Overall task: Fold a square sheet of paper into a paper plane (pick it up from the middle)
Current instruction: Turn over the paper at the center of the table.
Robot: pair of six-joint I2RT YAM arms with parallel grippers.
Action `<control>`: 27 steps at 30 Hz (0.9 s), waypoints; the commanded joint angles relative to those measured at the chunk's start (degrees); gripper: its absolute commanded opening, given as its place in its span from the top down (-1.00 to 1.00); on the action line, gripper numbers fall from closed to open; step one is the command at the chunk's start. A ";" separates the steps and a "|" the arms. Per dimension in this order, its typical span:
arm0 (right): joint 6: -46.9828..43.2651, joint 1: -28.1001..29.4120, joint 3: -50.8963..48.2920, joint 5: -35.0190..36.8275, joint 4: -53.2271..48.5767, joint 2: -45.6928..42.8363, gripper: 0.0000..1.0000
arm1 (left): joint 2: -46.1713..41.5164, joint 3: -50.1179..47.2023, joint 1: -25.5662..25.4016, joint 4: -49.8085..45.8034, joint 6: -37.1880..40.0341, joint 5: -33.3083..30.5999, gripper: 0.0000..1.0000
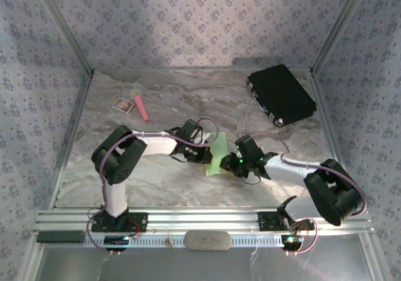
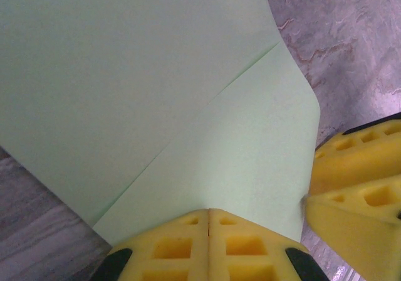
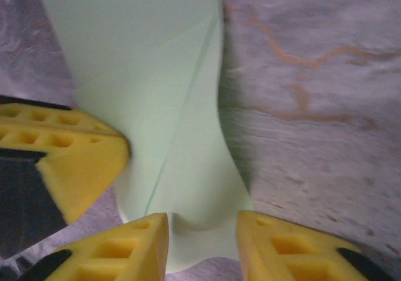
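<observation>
Where the surface [image 1: 156, 180] runs into its far right corner, a black case [image 1: 280, 95] lies flat and closed, so what it holds cannot be told. On the far left, a pink stick [image 1: 141, 107] lies just beside a small white card [image 1: 123, 106], both well apart from the arms.

The sheet of paper [image 1: 217, 155] is in the middle of the surface, between the ends of the two arms. It is lime green and creased. In the left wrist view a straight fold line runs slantwise across it, and one layer lies over another.

The left fingers [image 2: 182, 246] are clenched on the sheet's edge, pad against pad, with the paper pinched in the seam between them. The right fingers [image 3: 141, 249] are released and stand apart. In the right wrist view a curled edge of the sheet sits in the gap between them and is not pinched. A dark shadow follows the sheet's right edge on the surface there.

The two pairs of fingers are close together. In the left wrist view the right pair sits just beside the sheet's right edge, and whether it touches the paper cannot be told.
</observation>
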 commanded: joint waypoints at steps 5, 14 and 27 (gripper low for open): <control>-1.49 -2.19 1.77 -1.89 4.52 1.01 0.11 | -1.28 -1.07 -0.06 -0.45 -0.36 -1.11 0.91; -5.33 -7.18 3.89 -8.06 7.94 4.91 0.09 | -0.60 -0.13 -0.04 -1.14 -0.01 -0.61 0.92; -5.28 -10.84 2.28 -11.86 12.91 9.53 0.27 | -0.54 0.25 0.03 -1.16 -0.27 -0.57 0.92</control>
